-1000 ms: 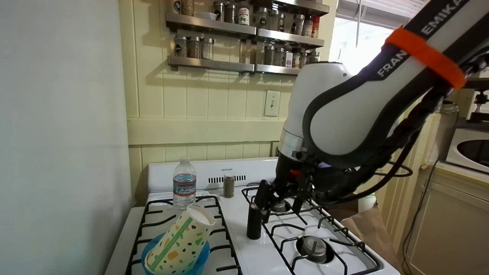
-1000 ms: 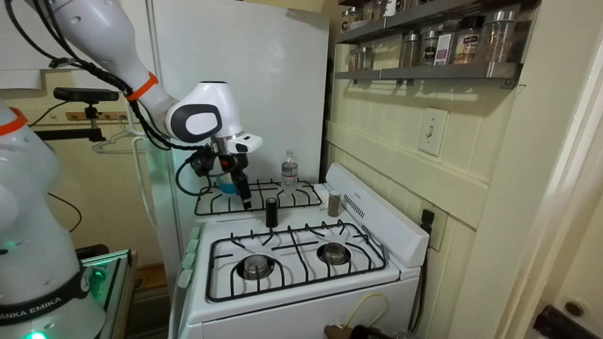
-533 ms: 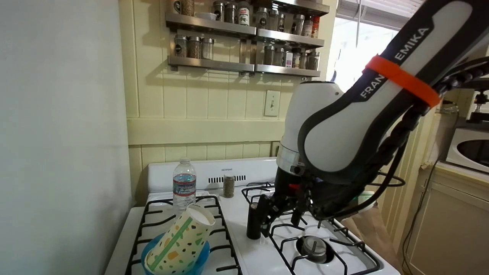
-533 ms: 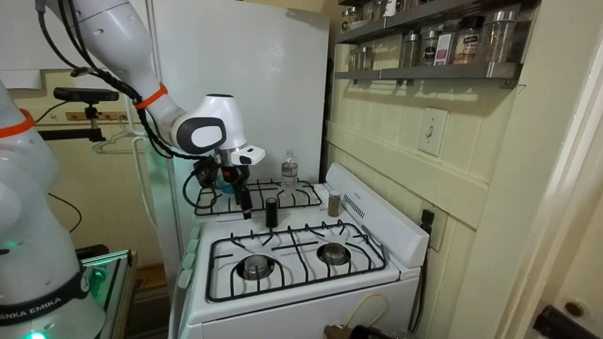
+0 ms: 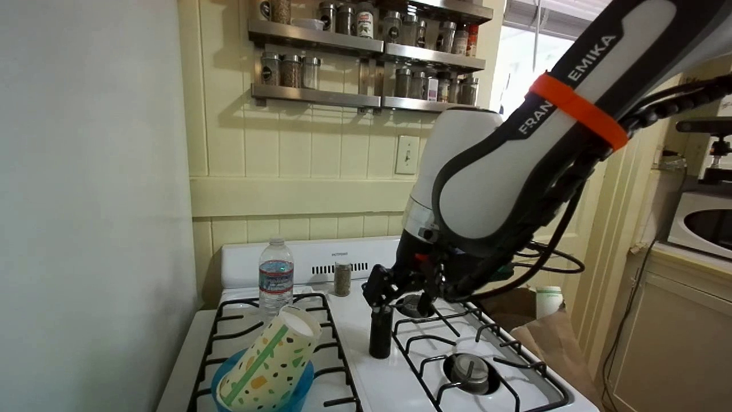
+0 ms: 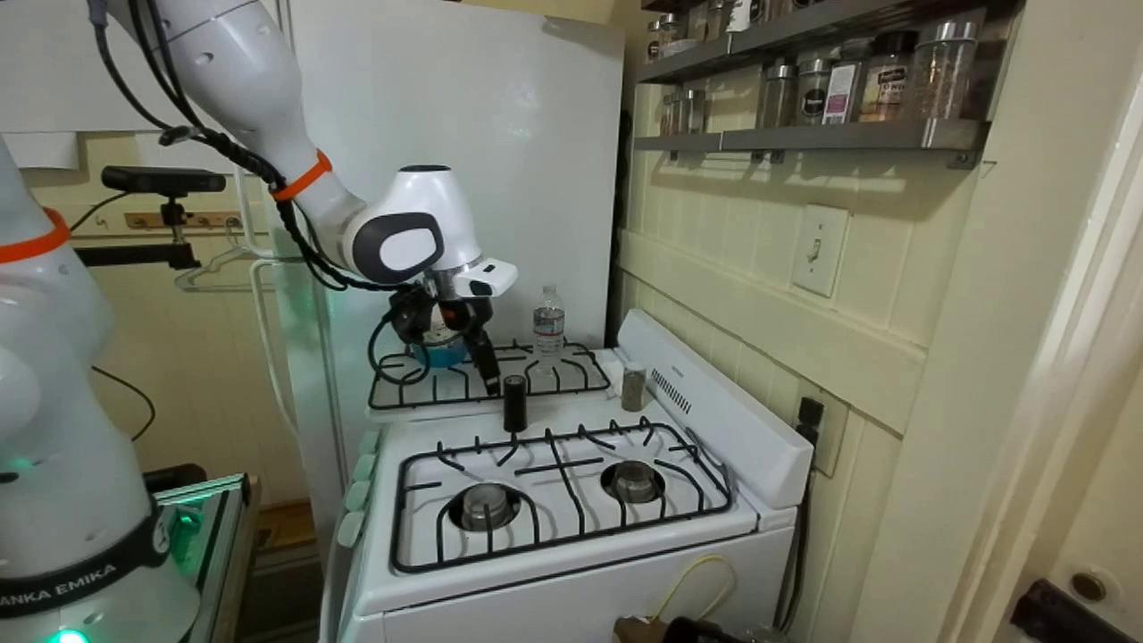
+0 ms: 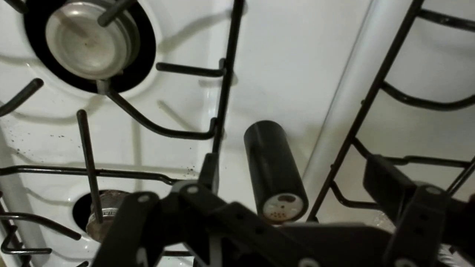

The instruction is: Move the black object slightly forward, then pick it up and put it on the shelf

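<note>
The cylinder (image 7: 275,170) stands upright on the stove (image 7: 297,48), nearer the 9 o'clock finger (image 7: 210,173) in the wrist view, and the end effector (image 7: 293,163), spread wide and empty, should centre on it, then push low lest it topple.

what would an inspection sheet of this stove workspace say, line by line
surface: white stove top, black grates, dark specks
job's things: black cylinder upright between the grates; shelf lined with jars
clutter: water bottle, spice jar, patterned cup tilted in a blue bowl
gripper: open, holding nothing
cables: black, along the arm, one loop hanging near the gripper
surroundings: light switch on the yellow wall; microwave
</note>
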Controlling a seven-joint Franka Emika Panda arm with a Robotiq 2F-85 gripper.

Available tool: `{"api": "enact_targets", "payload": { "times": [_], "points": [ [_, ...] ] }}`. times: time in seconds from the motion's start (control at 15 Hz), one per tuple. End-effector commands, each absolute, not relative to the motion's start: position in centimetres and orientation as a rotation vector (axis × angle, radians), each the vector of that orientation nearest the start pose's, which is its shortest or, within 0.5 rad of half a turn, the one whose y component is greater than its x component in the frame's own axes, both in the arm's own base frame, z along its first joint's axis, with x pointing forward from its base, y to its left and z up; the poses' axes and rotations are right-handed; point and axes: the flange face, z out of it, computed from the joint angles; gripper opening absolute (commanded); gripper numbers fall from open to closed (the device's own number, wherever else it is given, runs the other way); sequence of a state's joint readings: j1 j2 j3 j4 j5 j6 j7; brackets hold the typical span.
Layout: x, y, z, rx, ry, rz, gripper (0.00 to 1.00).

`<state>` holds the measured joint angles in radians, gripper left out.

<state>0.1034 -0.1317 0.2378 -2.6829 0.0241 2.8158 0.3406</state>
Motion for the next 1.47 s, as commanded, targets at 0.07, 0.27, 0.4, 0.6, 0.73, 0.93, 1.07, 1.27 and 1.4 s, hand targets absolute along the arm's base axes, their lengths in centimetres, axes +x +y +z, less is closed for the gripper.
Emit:
{"api": "enact_targets", "payload": {
  "times": [0.07,0.27,0.4,0.6,0.73,0.93,1.07,1.27,1.4],
  "points": [
    [43.3,14.7,29.5,-3.051,0.112,-0.390,1.00],
    [44.3,14.6,29.2,-3.055,0.150,-0.400,1.00],
    [44.9,14.7,28.9,-3.060,0.164,-0.399,0.96],
    [45.6,15.1,28.3,-3.062,0.171,-0.406,0.78],
    [46.1,15.4,27.9,-3.065,0.171,-0.402,0.67],
    [46.6,15.7,27.5,-3.069,0.173,-0.410,0.50],
    [46.9,15.6,27.5,-3.074,0.178,-0.416,0.36],
    [47.0,15.5,27.9,-3.069,0.194,-0.415,0.18],
    [47.3,15.0,28.6,-3.062,0.208,-0.435,0.18]
  ]
}}
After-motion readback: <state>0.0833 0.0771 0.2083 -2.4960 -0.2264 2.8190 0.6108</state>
